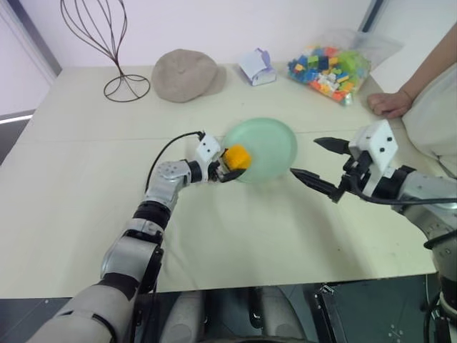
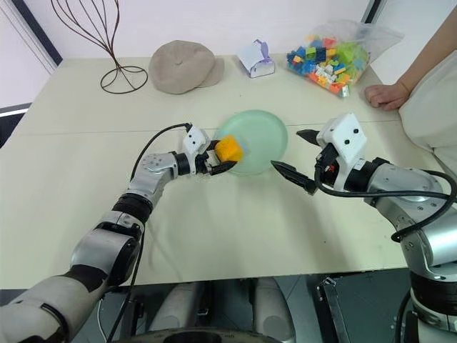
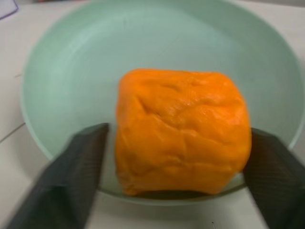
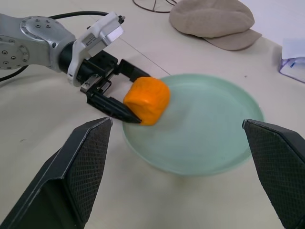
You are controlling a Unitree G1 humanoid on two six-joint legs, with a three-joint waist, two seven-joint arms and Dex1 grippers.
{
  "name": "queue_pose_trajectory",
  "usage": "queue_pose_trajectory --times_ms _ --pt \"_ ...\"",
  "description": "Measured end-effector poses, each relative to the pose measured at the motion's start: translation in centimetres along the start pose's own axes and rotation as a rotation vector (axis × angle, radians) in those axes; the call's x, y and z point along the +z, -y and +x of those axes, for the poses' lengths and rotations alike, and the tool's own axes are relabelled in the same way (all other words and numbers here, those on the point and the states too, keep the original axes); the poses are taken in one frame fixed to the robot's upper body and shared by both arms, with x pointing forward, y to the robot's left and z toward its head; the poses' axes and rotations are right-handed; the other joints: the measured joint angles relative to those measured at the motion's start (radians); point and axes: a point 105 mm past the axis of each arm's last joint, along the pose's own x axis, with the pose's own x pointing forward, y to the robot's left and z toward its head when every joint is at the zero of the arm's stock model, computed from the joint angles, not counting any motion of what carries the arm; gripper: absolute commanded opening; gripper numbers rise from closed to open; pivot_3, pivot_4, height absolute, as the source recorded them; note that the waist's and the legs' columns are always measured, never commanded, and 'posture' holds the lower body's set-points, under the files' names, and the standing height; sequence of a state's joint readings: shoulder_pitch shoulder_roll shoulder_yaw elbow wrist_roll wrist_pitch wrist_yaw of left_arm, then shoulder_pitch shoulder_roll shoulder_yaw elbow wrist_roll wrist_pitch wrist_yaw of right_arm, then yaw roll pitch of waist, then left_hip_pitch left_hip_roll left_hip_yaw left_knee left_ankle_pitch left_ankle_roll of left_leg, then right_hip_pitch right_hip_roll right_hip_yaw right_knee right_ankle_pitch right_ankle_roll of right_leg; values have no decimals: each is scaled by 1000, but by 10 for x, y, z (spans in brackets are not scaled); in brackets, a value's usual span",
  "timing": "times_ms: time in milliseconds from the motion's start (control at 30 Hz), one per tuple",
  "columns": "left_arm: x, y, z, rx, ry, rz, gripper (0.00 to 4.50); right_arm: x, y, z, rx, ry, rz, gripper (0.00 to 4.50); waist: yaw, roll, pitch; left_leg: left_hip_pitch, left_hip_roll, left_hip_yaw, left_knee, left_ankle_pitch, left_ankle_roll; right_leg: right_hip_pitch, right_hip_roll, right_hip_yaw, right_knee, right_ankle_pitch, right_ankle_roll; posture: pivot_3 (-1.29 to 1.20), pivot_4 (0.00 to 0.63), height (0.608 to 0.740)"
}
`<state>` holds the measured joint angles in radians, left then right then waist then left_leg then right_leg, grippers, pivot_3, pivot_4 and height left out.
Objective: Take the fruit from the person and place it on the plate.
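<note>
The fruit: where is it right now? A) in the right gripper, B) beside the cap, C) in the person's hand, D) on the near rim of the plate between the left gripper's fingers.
D: the fruit sits on the plate's rim between the left gripper's spread fingers.

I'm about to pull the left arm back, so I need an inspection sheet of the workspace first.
Surface: beige table, flat, no spills seen.
Job's things: fruit sits on the near edge of the plate; the person's hand rests on the far right of the table.
Clutter: beige cap, wire stand, small white packet and bag of bricks, all along the far edge.
Grippers: left end effector open, fingers either side of the fruit; right end effector open and empty, beside the plate.
Cables: black cable loops above the left wrist; another runs along the right forearm.
Surroundings: white wall behind the table.
</note>
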<state>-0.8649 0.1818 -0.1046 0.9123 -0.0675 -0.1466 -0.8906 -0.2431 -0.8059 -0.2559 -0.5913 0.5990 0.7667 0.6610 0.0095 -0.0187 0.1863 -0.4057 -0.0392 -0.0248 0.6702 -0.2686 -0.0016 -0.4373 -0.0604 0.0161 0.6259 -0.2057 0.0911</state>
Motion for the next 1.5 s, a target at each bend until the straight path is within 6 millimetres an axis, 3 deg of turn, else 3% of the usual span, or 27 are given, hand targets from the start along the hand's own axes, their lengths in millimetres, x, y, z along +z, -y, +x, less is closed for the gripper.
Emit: queue_pose_trajectory --times_ms 367,533,633,967,1200,1500 --pt "7 -2 1 6 43 -10 4459 2 2 -2 -25 7 1 4500 3 0 0 0 0 0 3 0 1 1 0 0 1 0 0 0 150 740" --pt "30 -7 -5 8 147 -5 4459 2 2 -2 -25 8 0 4500 3 0 0 -1 0 0 7 -1 2 1 0 0 3 0 0 0 150 740" --pt "38 -6 -22 -14 176 4 4459 3 0 -1 -11 11 -3 4500 -3 0 0 -1 1 0 7 -1 2 1 0 0 3 0 0 0 150 740" --pt "33 16 -92 -136 40 11 4459 3 -5 7 37 12 -8 4500 1 0 0 -1 2 -1 9 -1 2 2 -2 0 3 0 0 0 150 740" --pt "47 8 -121 -78 23 32 4459 1 -4 8 46 8 -5 4500 1 0 0 -1 2 -1 9 -1 2 3 -2 0 2 0 -1 0 150 740" --pt "53 0 -140 -6 8 35 4459 -11 -5 4 56 -42 -17 4500 2 0 0 -1 2 -1 9 -1 2 3 -2 0 2 -1 -2 0 150 740"
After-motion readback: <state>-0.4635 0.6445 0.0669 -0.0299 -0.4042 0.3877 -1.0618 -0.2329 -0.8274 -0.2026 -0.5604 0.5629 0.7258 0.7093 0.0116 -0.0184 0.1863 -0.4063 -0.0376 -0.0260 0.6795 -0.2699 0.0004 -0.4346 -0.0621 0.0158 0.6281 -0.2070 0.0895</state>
